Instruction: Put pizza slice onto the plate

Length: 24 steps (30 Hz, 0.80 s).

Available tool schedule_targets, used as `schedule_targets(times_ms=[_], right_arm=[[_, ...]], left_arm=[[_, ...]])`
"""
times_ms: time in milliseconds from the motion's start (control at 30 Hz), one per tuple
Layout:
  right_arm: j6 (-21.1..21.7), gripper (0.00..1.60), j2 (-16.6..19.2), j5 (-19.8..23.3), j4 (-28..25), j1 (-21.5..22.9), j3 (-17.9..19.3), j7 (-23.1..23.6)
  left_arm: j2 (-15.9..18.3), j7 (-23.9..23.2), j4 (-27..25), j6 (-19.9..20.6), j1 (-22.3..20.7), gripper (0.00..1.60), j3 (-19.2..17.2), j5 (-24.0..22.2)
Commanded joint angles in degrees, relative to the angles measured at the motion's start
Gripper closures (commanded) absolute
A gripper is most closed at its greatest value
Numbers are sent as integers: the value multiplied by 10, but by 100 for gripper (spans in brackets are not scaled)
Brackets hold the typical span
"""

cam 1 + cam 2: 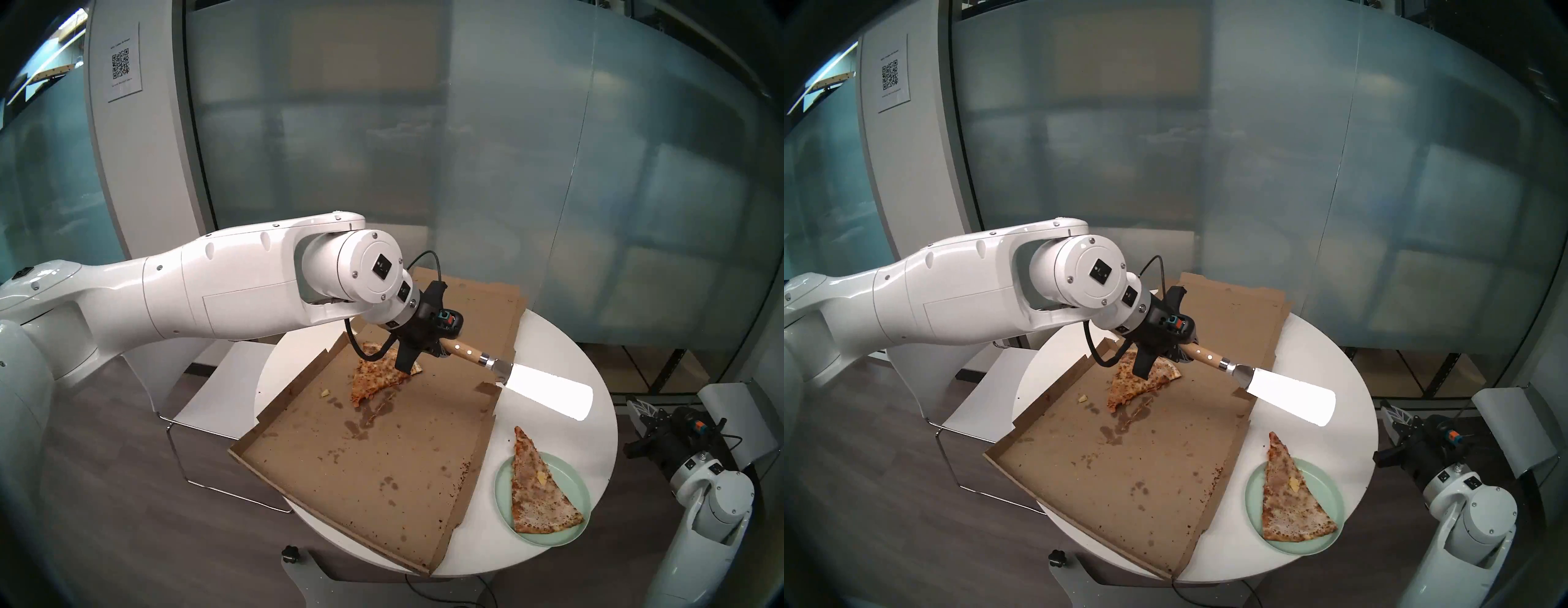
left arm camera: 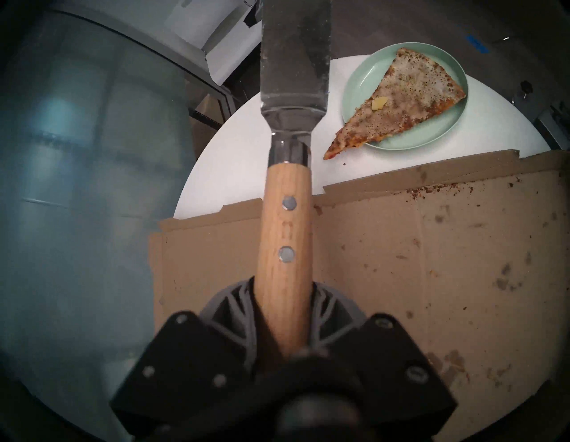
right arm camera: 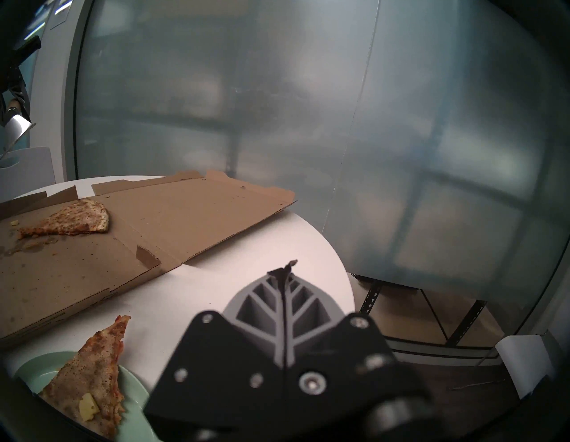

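The pizza slice (image 1: 539, 492) (image 2: 401, 102) lies on the mint-green plate (image 1: 568, 471) (image 2: 364, 80) at the table's front right. Its tip overhangs the rim toward the far side. My left gripper (image 1: 441, 346) (image 2: 282, 287) is shut on the wooden handle of a metal spatula (image 1: 547, 390) (image 2: 293, 61). The bare blade hovers over the table beyond the plate. My right gripper (image 1: 636, 407) (image 3: 283, 274) hangs off the table's right edge. It is shut, with only a tiny scrap stuck at its tips.
An open cardboard pizza box (image 1: 360, 458) fills most of the round white table (image 1: 547, 335). A second, more orange slice (image 1: 377, 378) lies at its far side. A white chair (image 1: 199, 395) stands to the left, frosted glass walls behind.
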Motion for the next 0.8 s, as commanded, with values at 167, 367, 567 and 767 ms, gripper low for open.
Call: schedule_targets(times_ms=[167, 367, 567, 767], right_arm=[[1, 160, 4, 0, -23, 4, -7, 5], [2, 160, 5, -2, -25, 5, -12, 7], [4, 160, 6, -6, -27, 7, -18, 8], [5, 160, 3, -10, -28, 8, -28, 9]], left_arm=[[138, 24, -62, 35, 15, 160, -32, -37], [157, 32, -63, 49, 33, 160, -31, -47], [193, 47, -81, 55, 56, 160, -30, -57], [227, 63, -96, 54, 74, 160, -32, -66]])
